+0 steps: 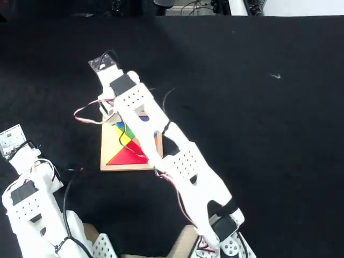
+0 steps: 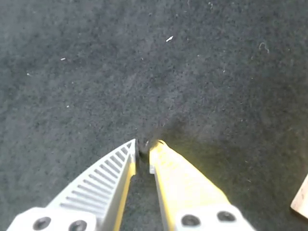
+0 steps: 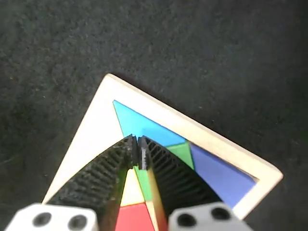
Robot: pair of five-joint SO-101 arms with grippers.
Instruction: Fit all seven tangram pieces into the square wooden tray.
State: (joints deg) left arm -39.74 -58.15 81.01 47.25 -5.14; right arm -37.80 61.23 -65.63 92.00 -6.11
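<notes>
Now | right end effector (image 3: 137,147), jaws together and empty, is hovering over the cyan triangle (image 3: 139,125) in the square wooden tray (image 3: 94,122), probably pressing it flush | left end effector (image 2: 144,147), likewise closed, is hanging over the black desk (image 2: 144,57), giving room.

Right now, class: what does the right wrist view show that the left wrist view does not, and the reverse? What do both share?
The right wrist view gives the tray corner, holding light blue, green, dark blue, yellow and red pieces, with the right end effector shut over them. The left wrist view gives instead the left end effector, shut over bare cloth, and a wooden corner I cannot identify. Both share black cloth and a shut end effector.
</notes>
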